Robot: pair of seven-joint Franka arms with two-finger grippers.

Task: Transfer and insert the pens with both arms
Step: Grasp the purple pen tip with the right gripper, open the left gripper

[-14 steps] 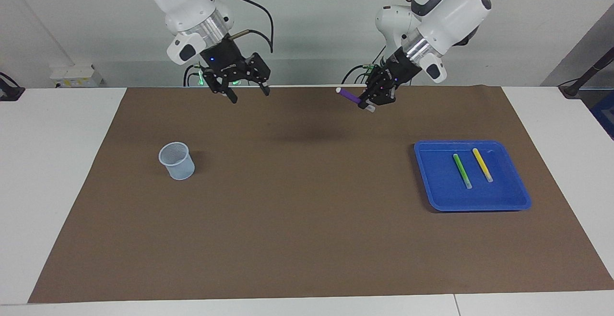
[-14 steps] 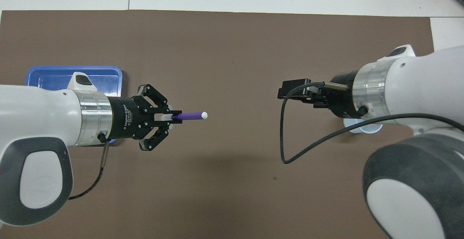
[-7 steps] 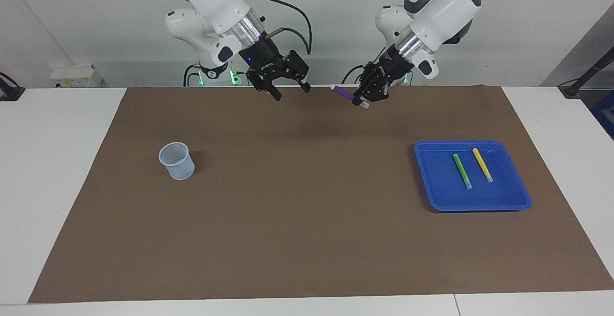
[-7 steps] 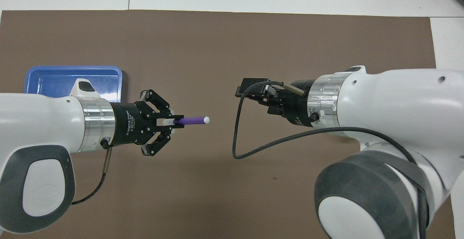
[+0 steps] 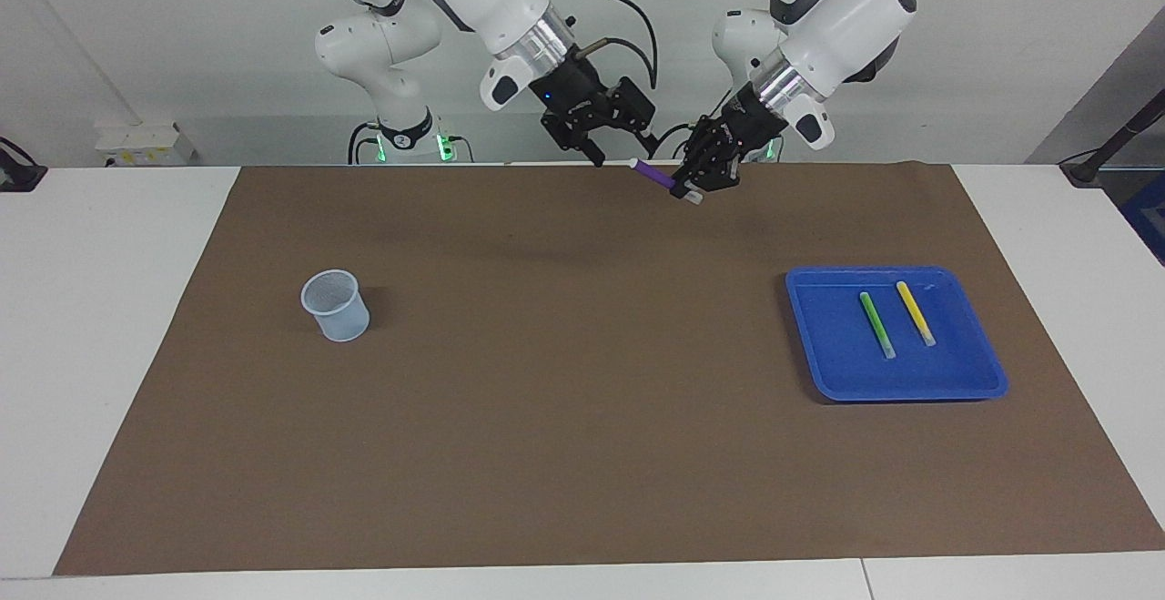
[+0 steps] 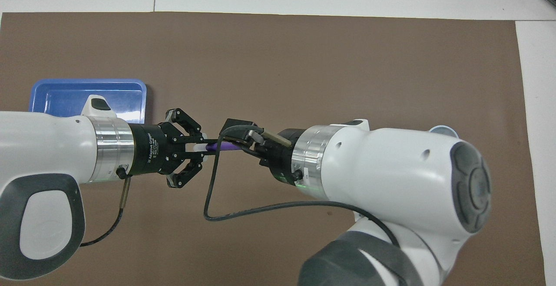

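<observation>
Left gripper [image 5: 693, 192]: I clench the purple pen [image 5: 657, 174] by its whitish end, in the air over the mat.
Right gripper [image 5: 623, 143]: my fingers spread wide, at the pen's free tip.
Pen axis: pointing straight toward my right gripper.

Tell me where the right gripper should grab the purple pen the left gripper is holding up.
Probably the free purple barrel near its white tip. The left gripper pinches the purple pen at one end, so the rest sticks out toward the open right gripper, which can close across it end-on.
</observation>
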